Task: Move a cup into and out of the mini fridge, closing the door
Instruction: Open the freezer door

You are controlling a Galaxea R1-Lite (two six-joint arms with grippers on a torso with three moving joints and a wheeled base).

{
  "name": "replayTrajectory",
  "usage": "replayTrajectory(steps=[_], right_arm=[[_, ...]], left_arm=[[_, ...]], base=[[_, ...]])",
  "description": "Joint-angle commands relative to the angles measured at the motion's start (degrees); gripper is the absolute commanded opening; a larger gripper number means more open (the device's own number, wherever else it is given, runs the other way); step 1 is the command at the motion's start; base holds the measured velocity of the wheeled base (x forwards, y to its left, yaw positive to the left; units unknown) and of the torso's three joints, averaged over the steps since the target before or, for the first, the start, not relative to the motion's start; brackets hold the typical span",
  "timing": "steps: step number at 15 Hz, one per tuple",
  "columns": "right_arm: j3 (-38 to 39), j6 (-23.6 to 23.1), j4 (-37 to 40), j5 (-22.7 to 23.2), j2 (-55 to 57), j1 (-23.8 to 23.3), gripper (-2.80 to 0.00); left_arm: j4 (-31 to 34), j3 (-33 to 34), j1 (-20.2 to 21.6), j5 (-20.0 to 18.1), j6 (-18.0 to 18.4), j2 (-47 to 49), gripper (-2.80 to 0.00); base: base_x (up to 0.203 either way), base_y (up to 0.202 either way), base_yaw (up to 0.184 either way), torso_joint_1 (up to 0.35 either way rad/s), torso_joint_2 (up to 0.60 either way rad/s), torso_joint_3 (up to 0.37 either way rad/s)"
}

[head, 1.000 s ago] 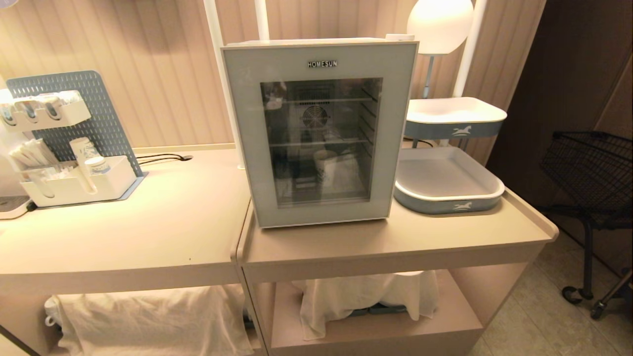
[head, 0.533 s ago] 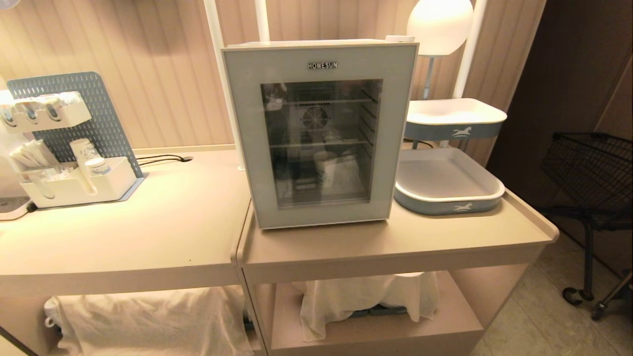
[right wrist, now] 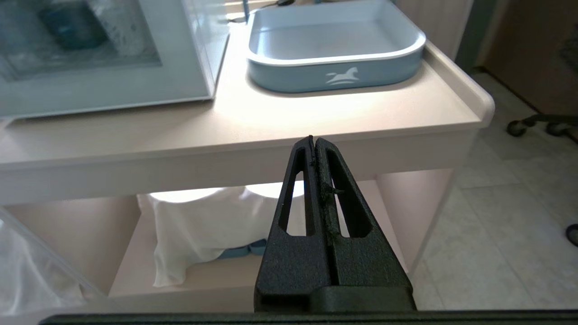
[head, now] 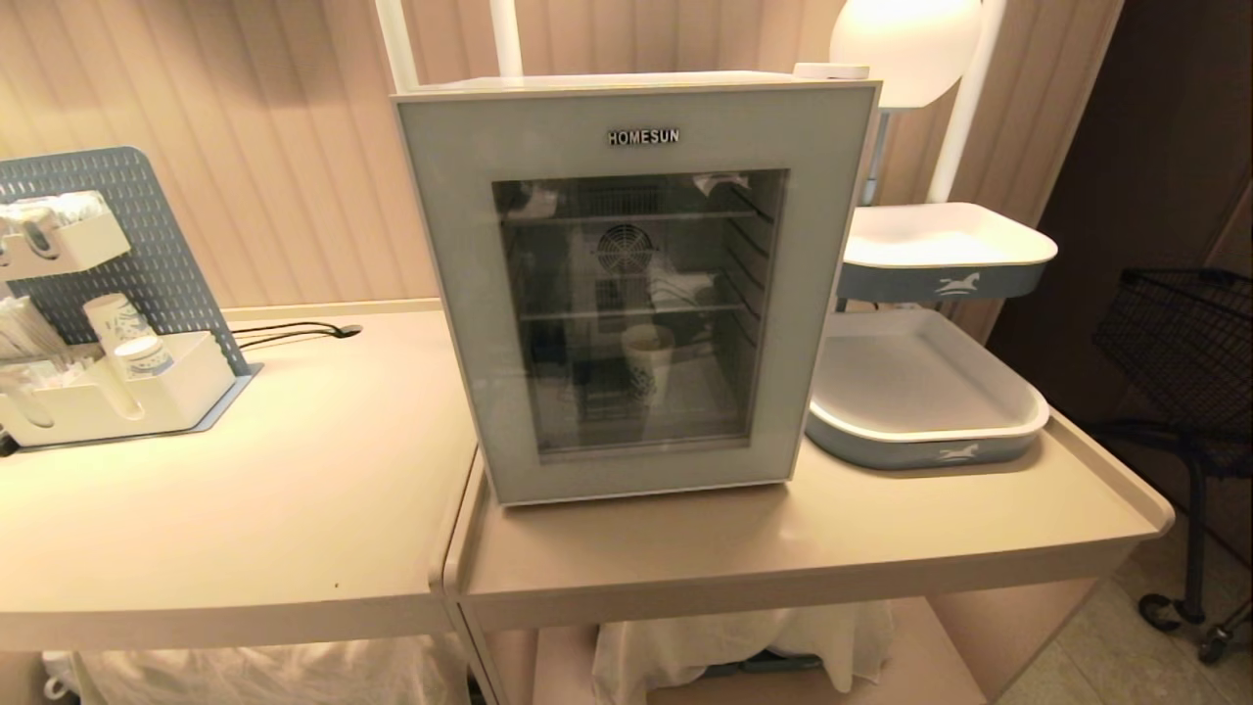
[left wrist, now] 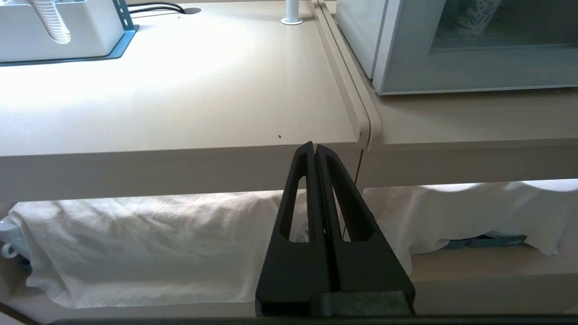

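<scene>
Nothing on the counter has shifted since a second ago; only my head camera has drawn nearer, so the mini fridge (head: pixel 636 284) fills more of the centre of the frame. Its door (head: pixel 460 294) is closed, and through the dark glass the cup (head: pixel 647 364) stands upright on the lower shelf (centre of the frame). To its right sits a blue tray (head: pixel 925 452); an organizer (head: pixel 108 401) is at the left edge. My left gripper (left wrist: pixel 314 149) and right gripper (right wrist: pixel 314 142) hang before the counter's front edge, both clenched on nothing.
</scene>
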Motion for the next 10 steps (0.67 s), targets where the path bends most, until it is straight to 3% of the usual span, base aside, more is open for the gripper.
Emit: replayTrajectory(steps=[1, 3, 5, 7, 10], right_arm=[[0.00, 0.03, -0.04, 0.01, 0.08, 0.02, -2.80], [0.00, 0.03, -0.04, 0.01, 0.08, 0.02, -2.80], [0.00, 0.03, -0.04, 0.01, 0.08, 0.02, -2.80], [-0.08, -0.06, 0.10, -0.07, 0.08, 0.02, -2.80], [-0.08, -0.06, 0.14, 0.00, 0.08, 0.02, -2.80]], left_arm=[[0.06, 0.00, 0.02, 0.00, -0.04, 0.00, -2.80], [-0.29, -0.18, 0.02, 0.29, 0.00, 0.09, -2.80], [0.93, -5.55, 0.02, 2.10, 0.92, 0.34, -2.80], [9.40, -20.39, 0.03, 5.53, 1.22, 2.98, -2.80], [27.18, -53.72, 0.17, 8.93, -0.88, 14.86, -2.80]], base=[[0.000, 0.000, 0.000, 0.000, 0.00, 0.000], [0.000, 0.000, 0.000, 0.000, 0.00, 0.000], [0.000, 0.000, 0.000, 0.000, 0.00, 0.000], [0.000, 0.000, 0.000, 0.000, 0.00, 0.000], [0.000, 0.000, 0.000, 0.000, 0.00, 0.000]])
